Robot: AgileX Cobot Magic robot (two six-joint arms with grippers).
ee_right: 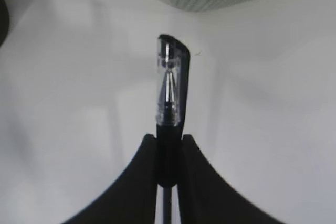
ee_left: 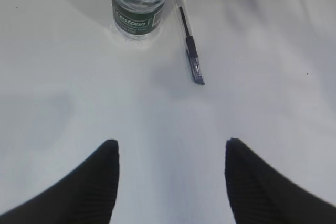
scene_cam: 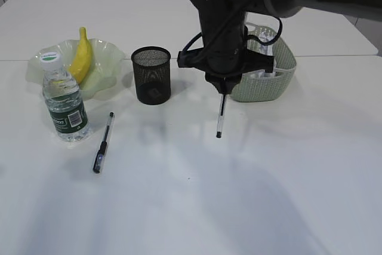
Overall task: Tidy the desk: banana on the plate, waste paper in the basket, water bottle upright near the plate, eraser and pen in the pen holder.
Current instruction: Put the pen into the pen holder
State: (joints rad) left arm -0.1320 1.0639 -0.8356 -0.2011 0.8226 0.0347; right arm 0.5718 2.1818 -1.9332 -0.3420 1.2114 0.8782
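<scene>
The right gripper point(ee_right: 169, 153) is clamped on a pen point(scene_cam: 221, 117), which hangs nearly plumb below the jaws with its rear end pointing down at the table point(scene_cam: 250, 195); in the right wrist view the clear cap juts out past the black fingers point(ee_right: 197, 182). The move ahead turns on one relation: the mesh pen holder point(scene_cam: 151, 74) stands to the left of the hanging pen and slightly farther back, its mouth open upward, so the pen's long axis already suits a drop and what remains is, by my reading, a carry leftward over the rim. Just right of the gripper sits the woven basket point(scene_cam: 280, 79). The left gripper point(ee_left: 171, 158) hovers with its jaws spread and nothing between them, high over the near left of the table, and a second pen point(scene_cam: 102, 143) lies flat ahead of it, long axis running near to far, beside the upright water bottle point(scene_cam: 64, 97). That pen is plainly the left arm's to take. Behind the bottle the banana point(scene_cam: 82, 57) rests on the plate point(scene_cam: 110, 52).
</scene>
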